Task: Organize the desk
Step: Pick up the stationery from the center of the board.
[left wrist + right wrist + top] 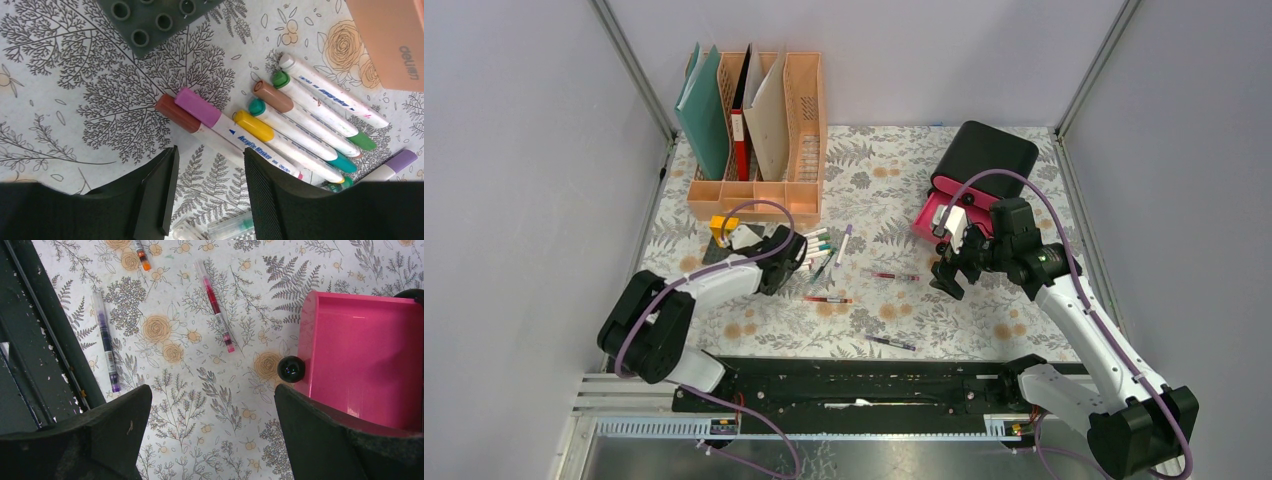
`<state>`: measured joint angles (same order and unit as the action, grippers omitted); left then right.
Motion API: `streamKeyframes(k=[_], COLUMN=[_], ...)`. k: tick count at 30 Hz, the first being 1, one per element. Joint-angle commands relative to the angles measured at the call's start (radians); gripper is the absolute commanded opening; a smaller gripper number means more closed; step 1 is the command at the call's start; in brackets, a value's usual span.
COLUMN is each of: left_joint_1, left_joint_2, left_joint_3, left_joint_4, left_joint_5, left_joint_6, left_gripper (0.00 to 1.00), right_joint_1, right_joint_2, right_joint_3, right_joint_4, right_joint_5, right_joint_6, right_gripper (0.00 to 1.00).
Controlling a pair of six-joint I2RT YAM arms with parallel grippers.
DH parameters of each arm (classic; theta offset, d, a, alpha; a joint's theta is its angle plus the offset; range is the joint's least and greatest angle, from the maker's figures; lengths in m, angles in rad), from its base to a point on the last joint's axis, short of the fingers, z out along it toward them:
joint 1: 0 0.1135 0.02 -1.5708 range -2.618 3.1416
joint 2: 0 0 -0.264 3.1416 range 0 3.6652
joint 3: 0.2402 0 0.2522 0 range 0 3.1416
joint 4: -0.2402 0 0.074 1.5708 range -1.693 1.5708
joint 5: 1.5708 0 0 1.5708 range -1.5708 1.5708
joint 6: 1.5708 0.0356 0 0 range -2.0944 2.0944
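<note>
The desk (964, 312), a large flat tabletop under white cloth printed with grey ferns and tan-orange flowers, fills the middle of the top view between grey walls. It lies directly beneath both sets of jaws. At its upper left stands the peach plastic file rack (805, 120) holding upright folders. At upper right sits the black drawer box (984, 150), with its pink drawer (365, 340) pulled open.

The left gripper (210, 156) hangs low over the cloth, left of centre in the top view. Its jaws are about half spread and pinch nothing that shows. The right gripper (212, 395) hovers just beside the pink drawer, jaws spread wide and empty.

A cluster of capped felt markers (290, 135) lies close to the left gripper. In the left wrist view it fans out to the upper right of the jaws, most long axes slanting from upper left to lower right. The reddish-brown-capped marker (197, 107) runs down toward the gap and disappears under the finger on the right of the frame. Its barrel therefore crosses the gap at an angle, not squarely.

2 slim pens, the red pen (216, 305) and the purple pen (106, 335), lie apart on the cloth in the upper left of the right wrist view.

The left arm is clearly nearer the markers, and the right arm is well apart from them. A clean pinch probably needs the left wrist turned so the jaws close across 1 barrel.
</note>
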<state>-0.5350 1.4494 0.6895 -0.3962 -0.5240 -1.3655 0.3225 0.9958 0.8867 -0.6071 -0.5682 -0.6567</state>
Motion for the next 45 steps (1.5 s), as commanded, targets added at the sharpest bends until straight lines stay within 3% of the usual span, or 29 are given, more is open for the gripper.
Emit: streamKeyframes(k=[1, 7, 13, 19, 38, 45], left_joint_1=[0.006, 0.006, 0.006, 0.004, -0.011, -0.016], left_joint_2=[0.058, 0.087, 0.091, 0.134, 0.101, 0.088], left_joint_3=[0.027, 0.041, 0.031, 0.089, 0.044, 0.035], left_joint_4=[-0.021, -0.064, -0.074, -0.208, -0.244, -0.245], left_joint_5=[0.031, 0.039, 0.053, 0.049, 0.108, 0.124], left_joint_6=[-0.002, -0.024, 0.015, 0.064, 0.151, 0.163], left_gripper=[0.56, 0.55, 0.45, 0.35, 0.34, 0.26], right_joint_1=[-0.005, -0.005, -0.005, -0.006, -0.005, -0.005], right_joint_2=[0.0, -0.002, -0.003, -0.002, -0.011, -0.012], right_joint_3=[-0.001, -0.001, 0.0, 0.0, 0.001, 0.001], right_joint_4=[0.023, 0.023, 0.024, 0.024, 0.024, 0.024], right_joint_5=[-0.006, -0.007, -0.007, -0.009, -0.009, -0.009], right_joint_6=[-0.011, -0.012, -0.013, -0.012, -0.009, -0.009], right_gripper=[1.0, 1.0, 1.0, 1.0, 1.0, 1.0])
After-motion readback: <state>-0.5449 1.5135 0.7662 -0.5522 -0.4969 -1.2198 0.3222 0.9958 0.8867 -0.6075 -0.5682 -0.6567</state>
